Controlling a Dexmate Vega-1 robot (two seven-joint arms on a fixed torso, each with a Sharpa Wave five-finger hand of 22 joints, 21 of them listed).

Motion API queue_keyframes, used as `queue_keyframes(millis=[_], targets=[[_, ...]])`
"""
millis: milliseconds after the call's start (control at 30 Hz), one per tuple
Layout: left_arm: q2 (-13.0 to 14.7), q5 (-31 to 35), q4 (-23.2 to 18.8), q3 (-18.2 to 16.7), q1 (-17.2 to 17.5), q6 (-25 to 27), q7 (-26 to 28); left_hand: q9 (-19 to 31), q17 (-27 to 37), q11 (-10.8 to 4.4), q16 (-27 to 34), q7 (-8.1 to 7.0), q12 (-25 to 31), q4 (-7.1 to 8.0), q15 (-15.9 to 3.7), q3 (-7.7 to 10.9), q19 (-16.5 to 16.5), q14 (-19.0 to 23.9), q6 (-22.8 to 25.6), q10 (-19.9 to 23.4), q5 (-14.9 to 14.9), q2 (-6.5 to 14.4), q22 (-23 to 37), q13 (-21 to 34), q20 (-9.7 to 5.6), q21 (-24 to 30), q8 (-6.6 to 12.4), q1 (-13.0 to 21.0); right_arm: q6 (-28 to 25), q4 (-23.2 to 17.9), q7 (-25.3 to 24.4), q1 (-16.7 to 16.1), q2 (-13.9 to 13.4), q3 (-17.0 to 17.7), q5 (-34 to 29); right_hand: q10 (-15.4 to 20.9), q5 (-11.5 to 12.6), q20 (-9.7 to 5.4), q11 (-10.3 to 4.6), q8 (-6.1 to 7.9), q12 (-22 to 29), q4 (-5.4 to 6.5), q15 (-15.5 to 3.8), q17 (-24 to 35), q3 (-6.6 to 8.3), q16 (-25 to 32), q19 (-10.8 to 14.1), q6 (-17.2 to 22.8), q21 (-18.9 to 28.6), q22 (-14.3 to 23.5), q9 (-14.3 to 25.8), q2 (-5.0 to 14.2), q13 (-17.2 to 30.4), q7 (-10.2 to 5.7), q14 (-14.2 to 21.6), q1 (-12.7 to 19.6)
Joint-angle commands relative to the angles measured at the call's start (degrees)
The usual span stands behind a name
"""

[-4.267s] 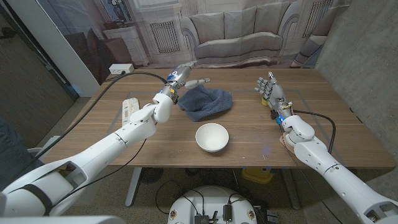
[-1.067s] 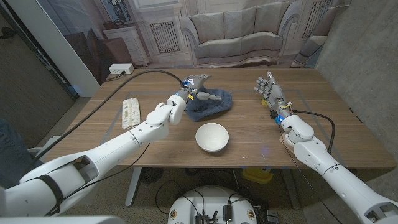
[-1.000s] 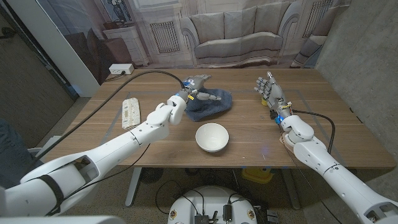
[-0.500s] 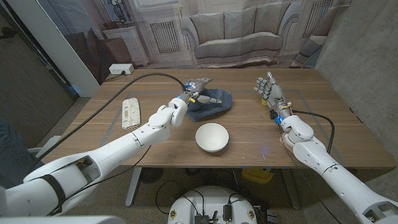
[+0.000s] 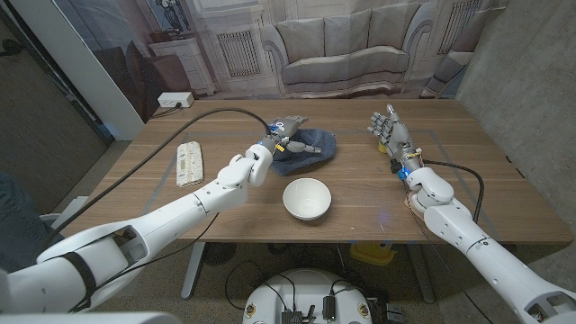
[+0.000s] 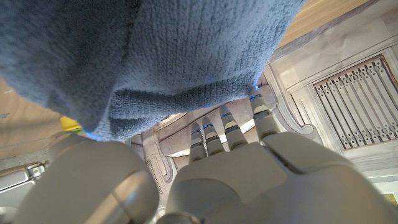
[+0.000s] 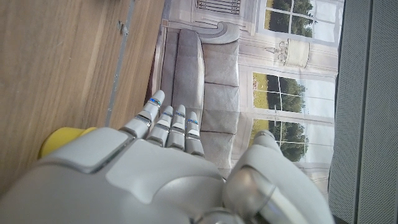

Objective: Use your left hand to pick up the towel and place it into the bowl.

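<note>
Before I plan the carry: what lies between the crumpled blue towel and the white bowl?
Bare wooden table in the head view, between blue towel and white bowl.

A wooden table (image 5: 360, 202) stands before a printed backdrop (image 5: 225, 40) picturing a grey sofa (image 5: 346, 49), pale panelled walls and windows (image 7: 292, 74) onto green trees. A grey textured wall (image 5: 540, 81) rises at the right. A white power strip (image 5: 175, 98) lies on the table at the left.

No legible text or labels anywhere.
</note>
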Motion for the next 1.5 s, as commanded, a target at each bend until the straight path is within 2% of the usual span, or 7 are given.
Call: queue_keyframes(millis=[33, 533, 833, 1500], targets=[[-0.5, -0.1, 1.2, 1.1, -0.2, -0.7, -0.3, 0.3, 0.3, -0.02, 0.2, -0.34, 0.4, 0.15, -0.21, -0.42, 0.3, 0.3, 0.3, 0.2, 0.4, 0.1, 0.1, 0.3, -0.05, -0.2, 0.37, 0.4, -0.2, -1.0, -0.6, -0.8, -0.5, 0.3, 0.0, 0.2, 0.0, -0.94, 0.06, -0.01, -0.1, -0.41, 0.02, 0.2, 0.10, -0.1, 0.6, 0.6, -0.2, 0.3, 0.4, 0.29, 0.2, -0.07, 0.3, 0.2], [-0.8, -0.6, 2.2, 1.9, -0.9, -0.8, -2.7, 0.3, 0.3, -0.19, 0.2, -0.15, 0.3, 0.08, -0.28, -0.41, 0.3, 0.4, 0.2, 0.1, 0.7, 0.6, 0.1, 0.3, -0.05, -0.4, 0.36, 0.9, -0.5, -1.0, -0.9, -0.9, -0.2, 0.3, 0.2, 0.2, -0.1, -0.94, 0.01, -0.02, -0.1, -0.50, 0.24, 0.2, 0.06, -0.1, 0.7, 0.6, -0.6, 0.3, 0.4, 0.36, 0.2, -0.09, 0.4, 0.2], [-1.2, -0.8, 2.5, 2.7, -2.2, 0.2, -6.7, 0.3, 0.3, -0.20, 0.2, -0.06, 0.2, -0.01, -0.17, -0.38, 0.3, 0.4, 0.1, -0.2, 0.9, 0.9, 0.1, 0.3, -0.05, -0.5, 0.33, 1.3, 0.0, -0.6, -0.9, -0.9, 0.2, 0.2, 0.2, 0.2, -0.1, -0.92, 0.04, -0.03, -0.1, -0.56, 0.18, 0.2, 0.04, -0.1, 0.7, 0.6, -0.8, 0.3, 0.4, 0.40, 0.2, -0.09, 0.3, 0.2], [-2.2, -1.1, 3.5, 3.9, -3.0, 1.7, -8.7, 0.3, 0.3, -0.20, 0.0, 0.17, 0.1, -0.28, -0.10, -0.14, -0.4, 0.1, 0.0, -0.5, 1.3, 1.7, 0.1, 0.3, -0.04, -1.0, 0.32, 2.5, -0.1, -0.3, -1.1, -0.6, 0.4, 0.1, 0.0, 0.2, -0.1, -0.83, 0.11, -0.02, -0.1, -0.65, 0.29, 0.2, -0.01, -0.1, 0.7, 0.6, -1.3, 0.3, 0.4, 0.51, 0.2, -0.04, 0.3, 0.2]])
